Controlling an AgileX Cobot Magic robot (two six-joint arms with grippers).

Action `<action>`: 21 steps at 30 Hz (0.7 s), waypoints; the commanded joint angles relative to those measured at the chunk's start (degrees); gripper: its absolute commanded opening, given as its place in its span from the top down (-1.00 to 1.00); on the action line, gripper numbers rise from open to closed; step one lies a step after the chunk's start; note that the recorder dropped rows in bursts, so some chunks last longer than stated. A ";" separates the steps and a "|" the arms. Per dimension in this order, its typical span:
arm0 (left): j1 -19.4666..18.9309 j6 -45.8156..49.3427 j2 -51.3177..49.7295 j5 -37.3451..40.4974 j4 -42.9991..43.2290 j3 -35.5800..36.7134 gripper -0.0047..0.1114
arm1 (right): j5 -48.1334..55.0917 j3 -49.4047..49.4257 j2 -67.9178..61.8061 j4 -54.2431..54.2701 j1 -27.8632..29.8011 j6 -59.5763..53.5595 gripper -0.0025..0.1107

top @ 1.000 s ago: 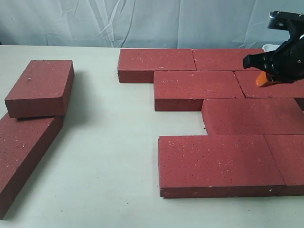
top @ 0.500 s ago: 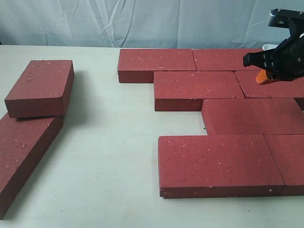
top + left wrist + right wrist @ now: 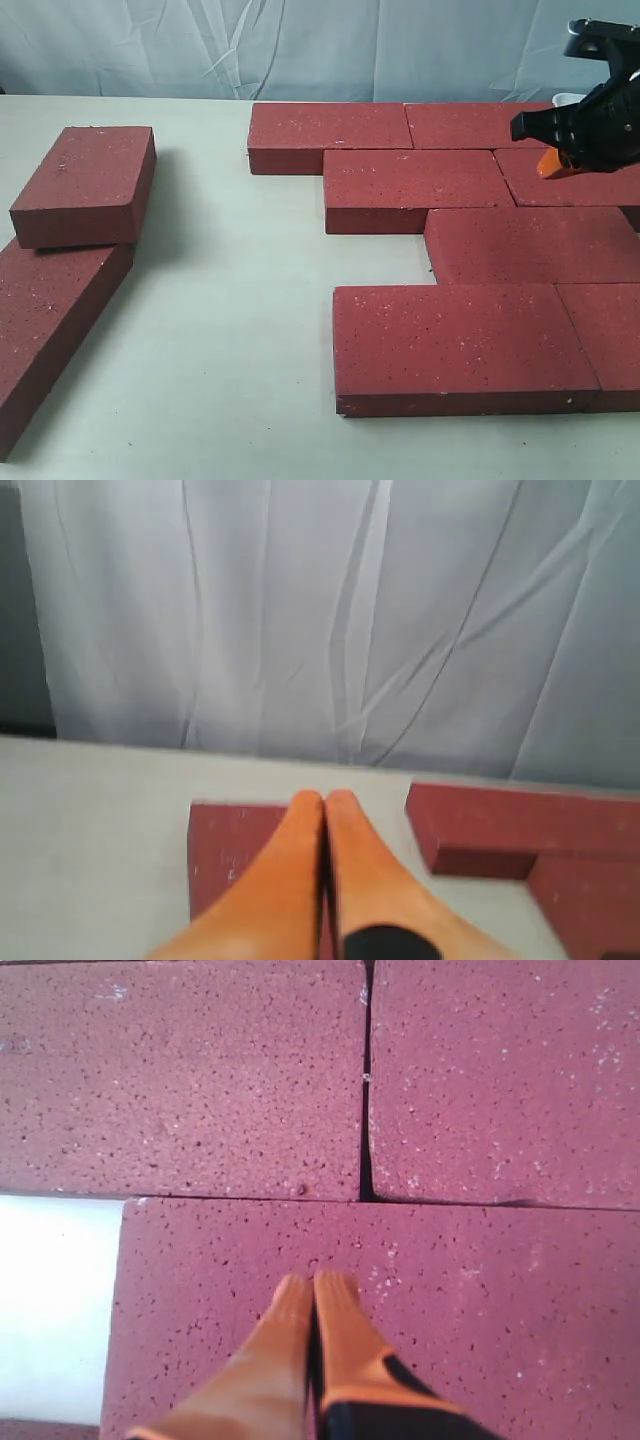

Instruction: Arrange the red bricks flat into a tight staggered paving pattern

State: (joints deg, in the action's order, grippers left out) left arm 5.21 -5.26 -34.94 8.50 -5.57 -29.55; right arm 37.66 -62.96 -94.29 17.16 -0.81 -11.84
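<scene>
Seven red bricks lie flat in staggered rows on the right, among them the far-left brick (image 3: 330,135), the second-row brick (image 3: 415,187) and the near brick (image 3: 460,345). Two more sit at the left: one brick (image 3: 88,183) rests on top of another (image 3: 50,315). My right gripper (image 3: 553,165) hovers shut and empty over the second row's right brick (image 3: 575,188); in the right wrist view its tips (image 3: 315,1282) are above a speckled brick (image 3: 470,1290). My left gripper (image 3: 325,798) is shut and empty above a brick (image 3: 225,850); it does not show in the exterior view.
The pale table (image 3: 230,330) lies bare between the stacked pair and the paved rows. A small white object (image 3: 570,99) sits at the back right behind the right arm. A wrinkled grey curtain (image 3: 300,45) closes the far side.
The right gripper has stayed still above the second row. No brick has moved.
</scene>
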 commanded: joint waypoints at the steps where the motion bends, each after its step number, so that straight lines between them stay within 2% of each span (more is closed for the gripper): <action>1: 0.07 1.56 -20.89 9.13 2.88 -11.22 0.92 | -2.49 1.84 0.66 0.19 0.04 -0.70 0.97; 3: -0.06 1.42 -28.25 11.76 4.49 -15.26 0.92 | -3.98 2.58 0.66 0.19 0.04 -0.81 0.97; 4: -1.06 1.31 -34.96 14.69 6.28 -18.88 0.92 | -4.25 2.80 0.66 0.19 0.04 -0.81 0.97; 5: -1.94 1.18 -37.22 15.72 6.57 -20.31 0.92 | -4.36 2.74 0.66 0.19 0.04 -0.81 0.97; 8: -5.44 0.76 -43.20 16.04 6.57 -22.17 0.92 | -4.99 2.74 0.66 0.19 0.04 -0.81 0.97; 10: -9.96 -0.95 -48.25 17.34 9.05 -22.27 0.92 | -5.37 2.74 0.66 0.29 0.04 -0.81 0.97; 11: -10.33 -0.95 -49.19 18.06 9.66 -22.27 0.92 | -5.46 2.74 0.66 0.31 0.04 -0.81 0.97; 18: -8.00 -0.73 -60.24 17.08 9.87 -22.27 0.92 | -5.45 2.74 0.66 1.68 0.04 -1.37 0.97; 21: -4.26 3.51 -60.93 16.31 4.78 -22.27 0.92 | -5.45 2.74 0.66 1.84 0.04 -1.50 0.97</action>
State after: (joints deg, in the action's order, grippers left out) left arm -1.73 -4.59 -95.79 25.89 2.94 -51.42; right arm 32.96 -60.50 -94.29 18.68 -0.81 -12.69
